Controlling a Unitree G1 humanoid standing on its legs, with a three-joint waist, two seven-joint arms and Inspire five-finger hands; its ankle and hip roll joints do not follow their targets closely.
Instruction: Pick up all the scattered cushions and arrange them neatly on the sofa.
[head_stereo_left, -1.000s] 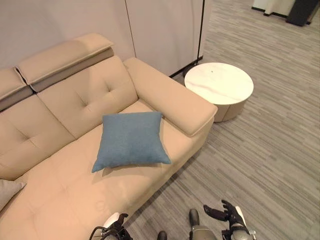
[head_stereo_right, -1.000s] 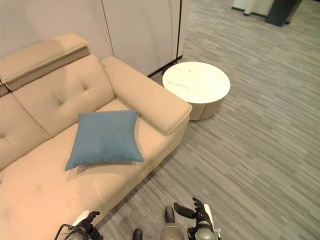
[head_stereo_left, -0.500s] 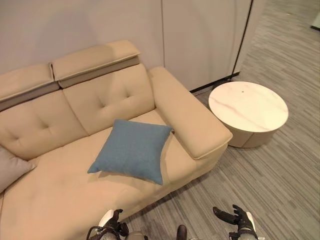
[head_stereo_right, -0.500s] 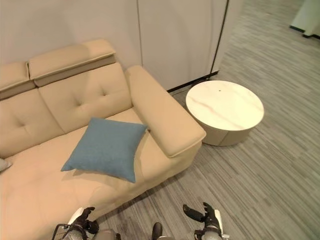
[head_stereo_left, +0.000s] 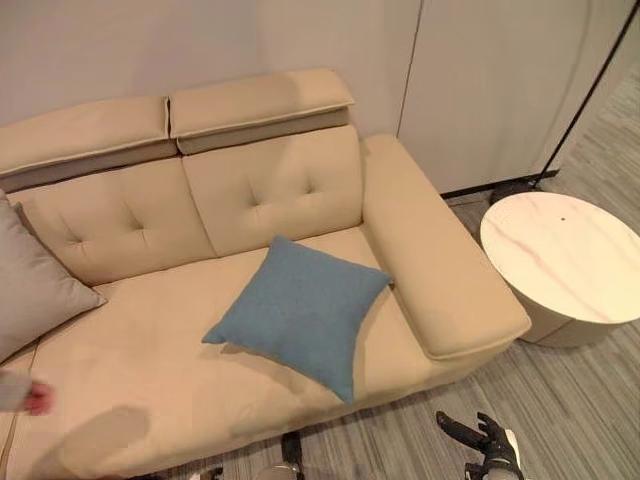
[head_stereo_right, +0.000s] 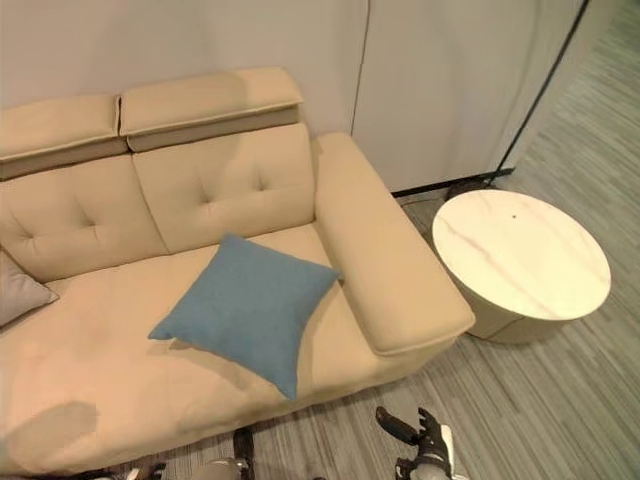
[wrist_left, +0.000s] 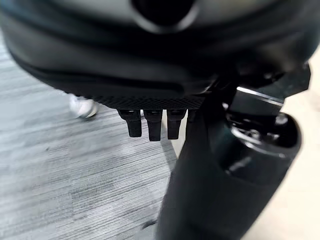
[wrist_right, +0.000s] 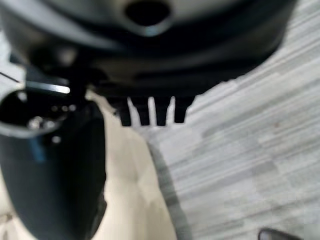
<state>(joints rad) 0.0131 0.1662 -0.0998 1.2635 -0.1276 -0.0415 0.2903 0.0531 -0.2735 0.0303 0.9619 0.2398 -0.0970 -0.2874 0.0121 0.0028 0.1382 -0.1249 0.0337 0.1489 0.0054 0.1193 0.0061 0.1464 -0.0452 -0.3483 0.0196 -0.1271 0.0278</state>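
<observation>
A blue square cushion (head_stereo_left: 300, 315) lies flat on the seat of the beige sofa (head_stereo_left: 120, 400), near its right armrest (head_stereo_left: 440, 280). A grey cushion (head_stereo_left: 35, 280) leans against the backrest at the sofa's left end, partly cut off by the picture's edge. My right hand (head_stereo_left: 485, 445) hangs low over the floor in front of the sofa, open with fingers spread and holding nothing. In the left wrist view my left hand (wrist_left: 152, 125) is also open and empty, with straight fingers pointing down over the grey floor.
A round white marble-topped side table (head_stereo_left: 565, 260) stands right of the armrest. Grey striped carpet (head_stereo_right: 560, 400) runs in front of the sofa. Pale partition panels (head_stereo_right: 450, 80) stand behind it. A white shoe (wrist_left: 82, 106) shows on the floor. A blurred grey and pink shape (head_stereo_left: 25, 395) sits at the left edge.
The camera has turned left, so the whole picture shifted right. The grey cushion has come further into view. The blue cushion lies where it was and both hands stay low.
</observation>
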